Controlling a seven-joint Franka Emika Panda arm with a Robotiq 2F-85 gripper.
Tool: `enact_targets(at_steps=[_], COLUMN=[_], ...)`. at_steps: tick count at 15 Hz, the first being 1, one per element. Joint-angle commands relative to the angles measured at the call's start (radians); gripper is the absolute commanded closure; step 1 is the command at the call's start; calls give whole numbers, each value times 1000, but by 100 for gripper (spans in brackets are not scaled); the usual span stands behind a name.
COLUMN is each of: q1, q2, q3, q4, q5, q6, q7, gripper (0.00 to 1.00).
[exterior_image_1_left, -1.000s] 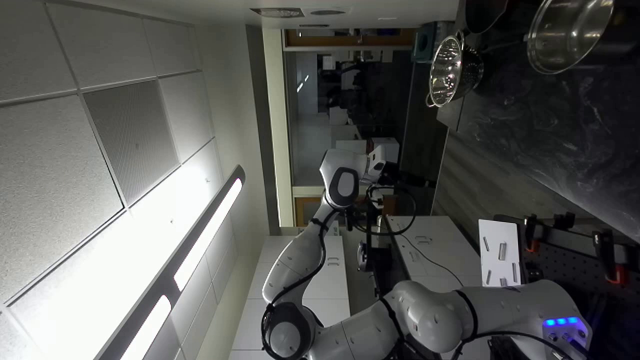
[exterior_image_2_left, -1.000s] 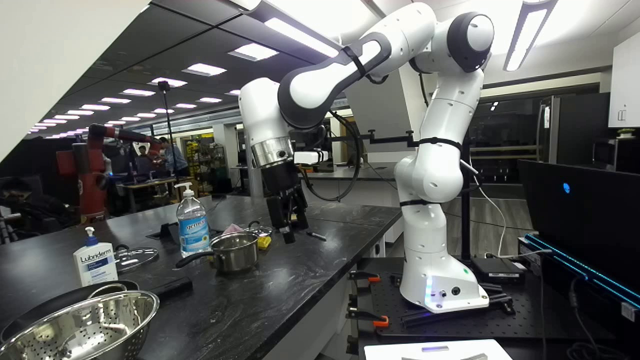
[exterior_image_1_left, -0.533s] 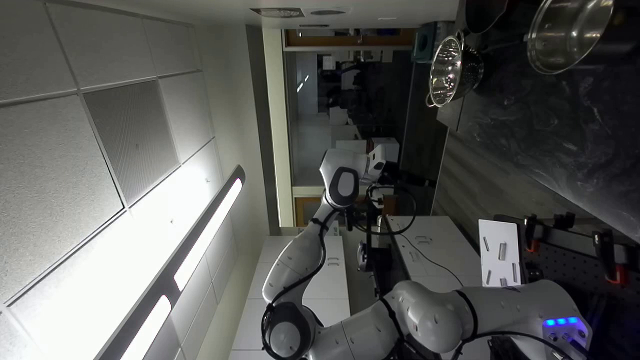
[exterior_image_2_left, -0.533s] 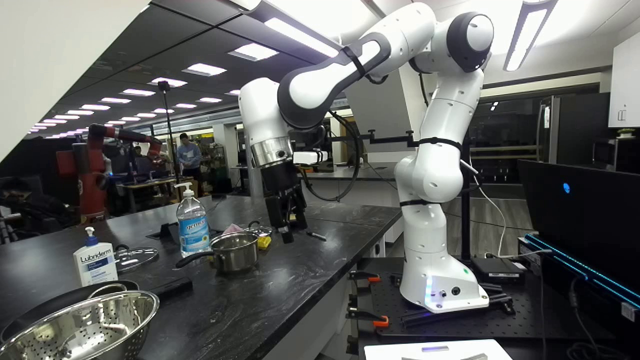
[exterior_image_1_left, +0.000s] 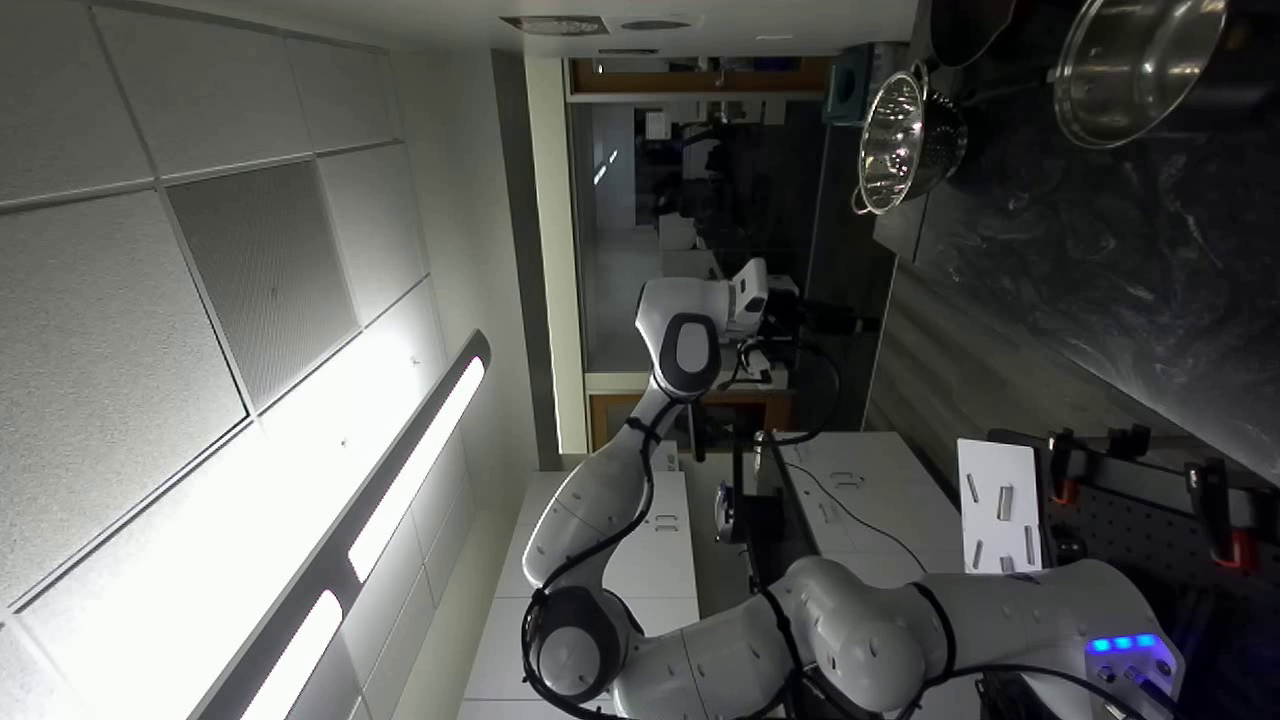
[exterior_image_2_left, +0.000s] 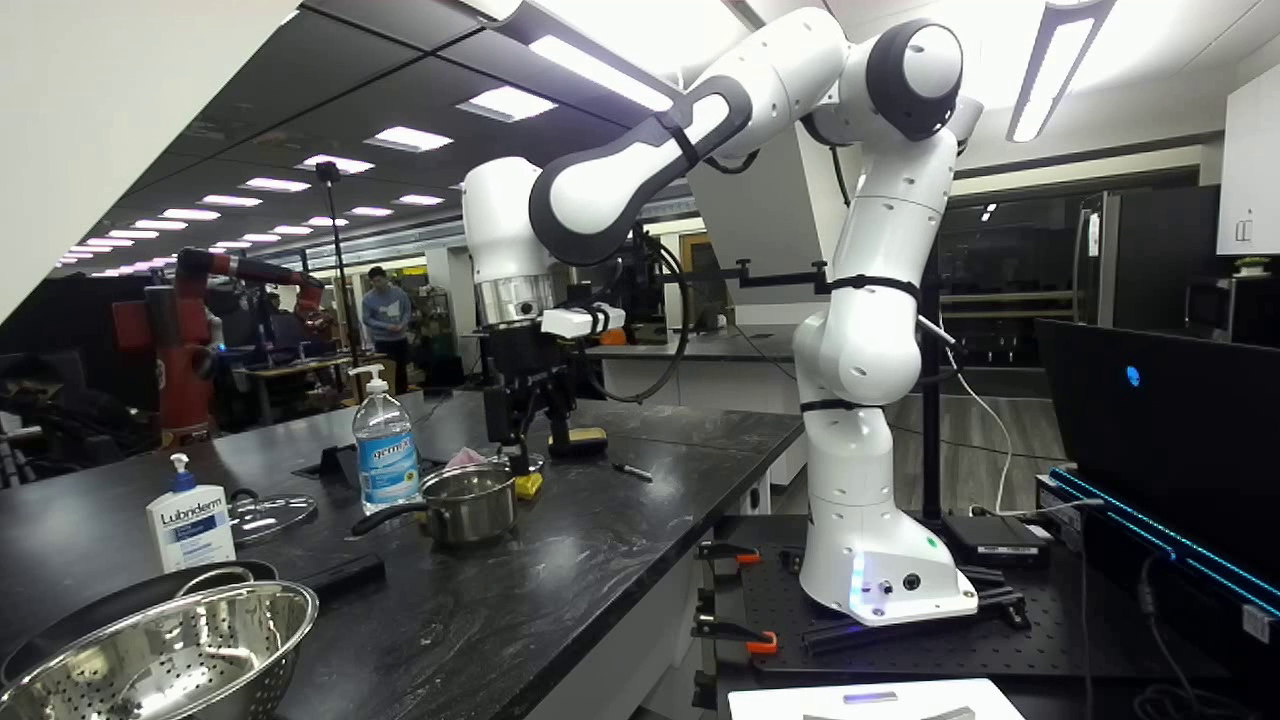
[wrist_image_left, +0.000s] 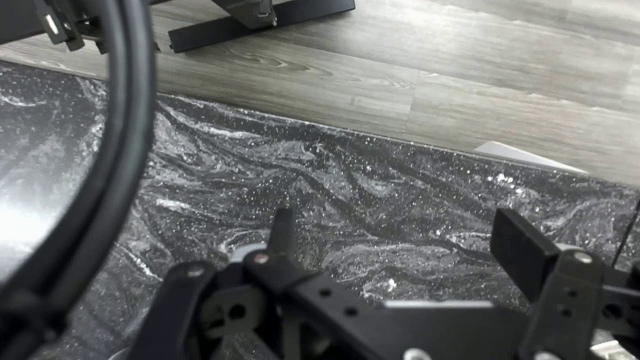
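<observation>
Steel pot (exterior_image_2_left: 472, 512), likely stiff, slick and fairly light, stands on the table (exterior_image_2_left: 560, 550) near the parted, empty fingers (wrist_image_left: 522, 252) (depth is hard to judge), its black handle (exterior_image_2_left: 388, 515) probably the surest hold.

Colander (exterior_image_2_left: 170, 655): shiny metal, 8 o'clock in an exterior view, in front of a dark pan (exterior_image_2_left: 100, 603).
Lubriderm bottle (exterior_image_2_left: 195, 525): upright, also toward 8.
Laptop (exterior_image_2_left: 1160, 430): black, 3 o'clock, blue-lit edge.
White board (exterior_image_2_left: 920, 694): 5 o'clock, bearing metal strips (exterior_image_2_left: 870, 697).
</observation>
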Motion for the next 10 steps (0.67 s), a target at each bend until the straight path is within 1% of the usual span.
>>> enact_targets(at_steps=[1, 5, 10], q1=[-25, -54, -95], q2=[54, 70, 62], q3=[-19, -56, -111], q4=[60, 80, 89], q5=[-48, -70, -78], q6=[7, 8, 4], q7=[50, 83, 92], gripper=[0, 0, 0])
